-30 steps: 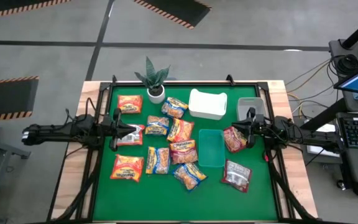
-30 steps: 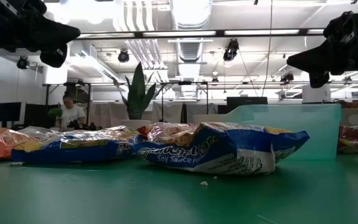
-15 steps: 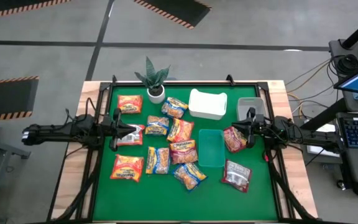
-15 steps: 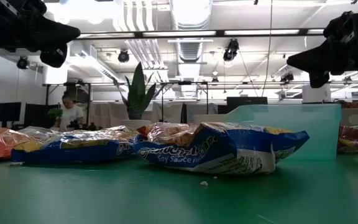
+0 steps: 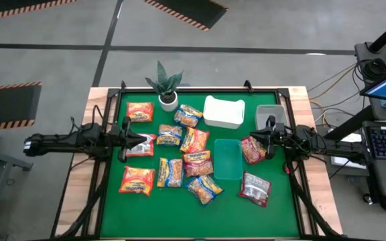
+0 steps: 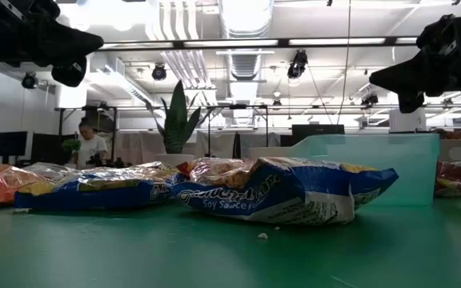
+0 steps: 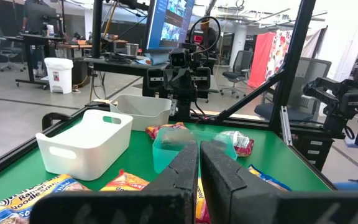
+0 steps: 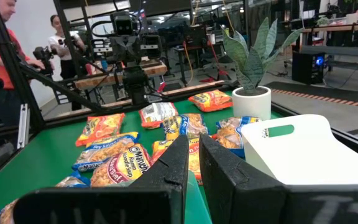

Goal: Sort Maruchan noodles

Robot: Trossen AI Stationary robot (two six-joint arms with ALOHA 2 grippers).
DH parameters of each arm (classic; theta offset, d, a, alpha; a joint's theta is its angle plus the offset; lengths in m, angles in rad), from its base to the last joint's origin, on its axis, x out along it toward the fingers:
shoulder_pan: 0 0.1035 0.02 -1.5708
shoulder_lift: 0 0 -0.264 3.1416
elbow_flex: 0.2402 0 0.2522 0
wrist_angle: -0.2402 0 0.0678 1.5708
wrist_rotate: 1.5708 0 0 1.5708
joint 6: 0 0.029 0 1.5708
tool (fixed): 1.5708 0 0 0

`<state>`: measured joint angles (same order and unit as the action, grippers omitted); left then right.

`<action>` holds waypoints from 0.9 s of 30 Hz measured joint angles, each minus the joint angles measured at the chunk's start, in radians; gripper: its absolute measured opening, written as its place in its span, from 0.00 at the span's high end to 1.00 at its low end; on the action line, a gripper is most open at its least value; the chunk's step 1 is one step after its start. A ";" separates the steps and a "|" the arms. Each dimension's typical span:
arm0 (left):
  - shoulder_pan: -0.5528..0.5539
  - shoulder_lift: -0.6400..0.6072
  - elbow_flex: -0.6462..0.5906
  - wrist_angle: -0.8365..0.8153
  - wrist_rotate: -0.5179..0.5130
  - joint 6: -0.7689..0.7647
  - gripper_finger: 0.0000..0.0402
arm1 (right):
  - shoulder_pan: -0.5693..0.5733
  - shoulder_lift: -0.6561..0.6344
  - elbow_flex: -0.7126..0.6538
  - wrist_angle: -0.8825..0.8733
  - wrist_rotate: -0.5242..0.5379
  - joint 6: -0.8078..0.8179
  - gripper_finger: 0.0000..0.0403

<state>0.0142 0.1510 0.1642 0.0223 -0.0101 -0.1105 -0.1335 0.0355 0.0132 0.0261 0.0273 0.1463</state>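
My fingers (image 7: 185, 180) pressed together, nothing between them. Past them a white tub (image 7: 86, 148) on the green mat (image 7: 263, 155), grey bin (image 7: 143, 110) behind it. A clear teal tray (image 7: 176, 146) dead ahead, dark red packets (image 7: 238, 142) beyond. Orange noodle packets (image 7: 128, 182) just below the tub. Other arm (image 7: 182, 78) faces me.

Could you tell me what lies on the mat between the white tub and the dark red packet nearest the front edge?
The clear tray lies between the white tub and that dark red packet, seen in the high view.
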 joint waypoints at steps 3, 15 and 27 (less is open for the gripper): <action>0.000 0.000 0.000 0.000 0.000 0.000 1.00 | 0.000 0.000 0.000 0.000 0.000 0.000 0.93; 0.000 0.000 0.000 0.000 0.000 0.000 1.00 | 0.000 0.000 0.000 0.000 0.000 0.000 0.93; 0.000 0.000 0.000 0.000 0.000 0.000 1.00 | 0.000 0.000 0.000 0.000 0.001 -0.012 0.93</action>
<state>0.0142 0.1512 0.1642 0.0223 -0.0101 -0.1108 -0.1337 0.0357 0.0132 0.0265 0.0280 0.1342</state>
